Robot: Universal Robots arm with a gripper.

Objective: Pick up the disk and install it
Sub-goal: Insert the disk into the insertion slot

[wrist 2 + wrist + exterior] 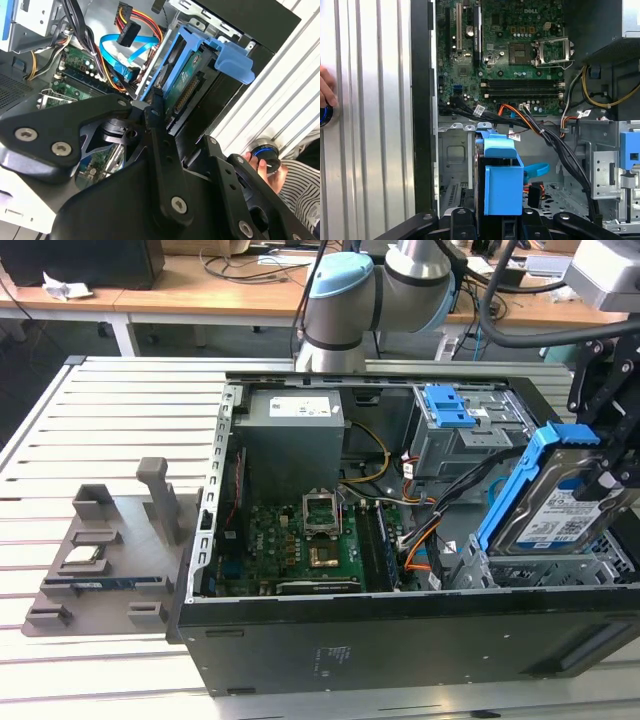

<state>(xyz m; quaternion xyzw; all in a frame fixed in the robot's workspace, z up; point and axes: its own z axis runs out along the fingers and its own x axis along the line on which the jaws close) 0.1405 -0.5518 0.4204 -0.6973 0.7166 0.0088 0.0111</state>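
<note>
Jaws clamp the disk by its edges, tilted over the PC case bay. Prob. stiff, heavy-ish, shock-sensitive; blue bracket flexes.

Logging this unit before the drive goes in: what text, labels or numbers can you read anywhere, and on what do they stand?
No text can be quoted reliably.
On the disk: white-and-blue label with barcodes, print too small to read.
On the power supply: white label, print too small to read.
On the motherboard: white lettering, too small to quote reliably.
On the case wall: small pale marks, blurred.
</note>
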